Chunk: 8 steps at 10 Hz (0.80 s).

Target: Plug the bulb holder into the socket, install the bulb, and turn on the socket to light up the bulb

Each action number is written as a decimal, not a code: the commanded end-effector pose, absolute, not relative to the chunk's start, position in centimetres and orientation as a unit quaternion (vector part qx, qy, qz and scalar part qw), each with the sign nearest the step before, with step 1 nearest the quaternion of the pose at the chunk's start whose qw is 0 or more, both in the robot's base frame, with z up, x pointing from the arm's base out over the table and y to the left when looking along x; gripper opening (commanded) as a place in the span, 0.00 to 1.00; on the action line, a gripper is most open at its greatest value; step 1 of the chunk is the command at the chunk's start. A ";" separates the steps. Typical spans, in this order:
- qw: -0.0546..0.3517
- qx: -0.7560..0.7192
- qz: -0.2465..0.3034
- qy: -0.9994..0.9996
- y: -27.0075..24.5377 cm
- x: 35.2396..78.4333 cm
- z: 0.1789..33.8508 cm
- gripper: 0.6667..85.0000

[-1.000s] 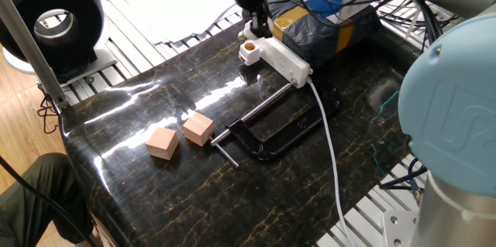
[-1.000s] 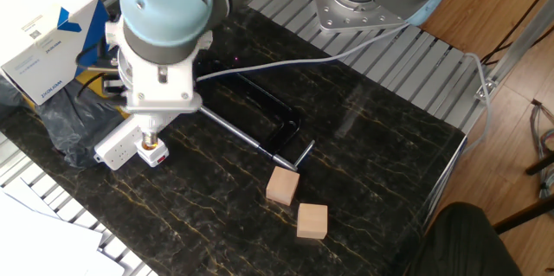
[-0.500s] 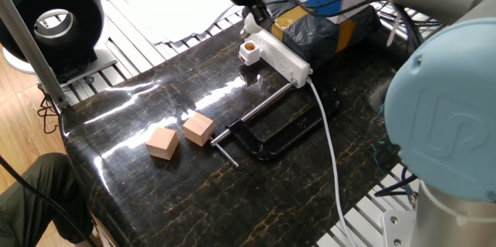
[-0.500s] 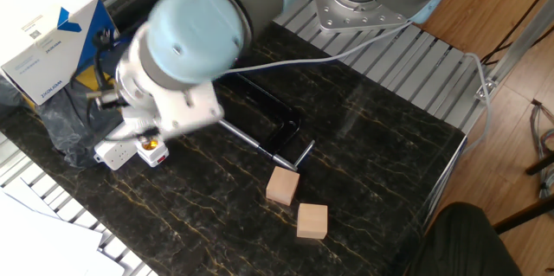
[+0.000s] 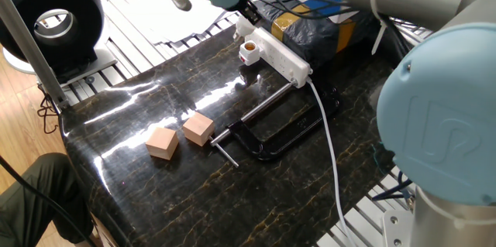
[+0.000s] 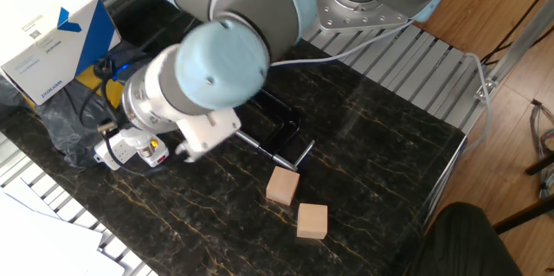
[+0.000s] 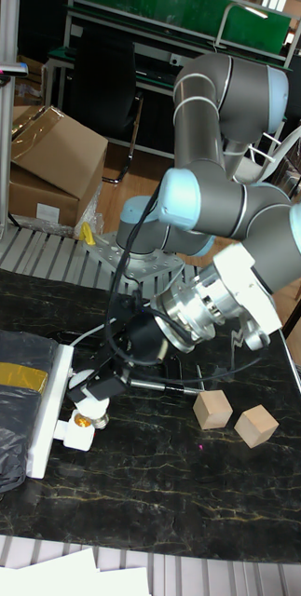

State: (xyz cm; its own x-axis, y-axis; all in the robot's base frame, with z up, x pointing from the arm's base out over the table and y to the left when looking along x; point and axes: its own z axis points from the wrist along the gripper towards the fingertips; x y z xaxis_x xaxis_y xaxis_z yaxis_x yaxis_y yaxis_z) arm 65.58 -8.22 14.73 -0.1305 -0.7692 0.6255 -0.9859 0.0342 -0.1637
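Clearly your gripper (image 7: pixel 92 389) holds the bulb (image 7: pixel 91 402) just above the bulb holder (image 7: pixel 79 430), already plugged into the socket (image 7: pixel 49 407) end. Glass is light, slick and fragile, so you should grip its globe gently while threading it.

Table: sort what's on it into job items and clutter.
Job:
socket
bulb holder, plugged into the socket's end
bulb, seemingly at the gripper tip, above the holder

Clutter:
two wooden cubes
black clamp
black bag
white box
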 end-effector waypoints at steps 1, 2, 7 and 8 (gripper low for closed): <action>0.215 0.660 0.292 -0.658 -8.8 65.4 15.4 0.50; 0.218 0.663 0.293 -0.653 -8.8 65.5 15.3 0.51; 0.246 0.669 0.296 -0.636 -8.9 64.4 14.9 0.53; 0.256 0.666 0.307 -0.630 -9.1 64.3 15.2 0.53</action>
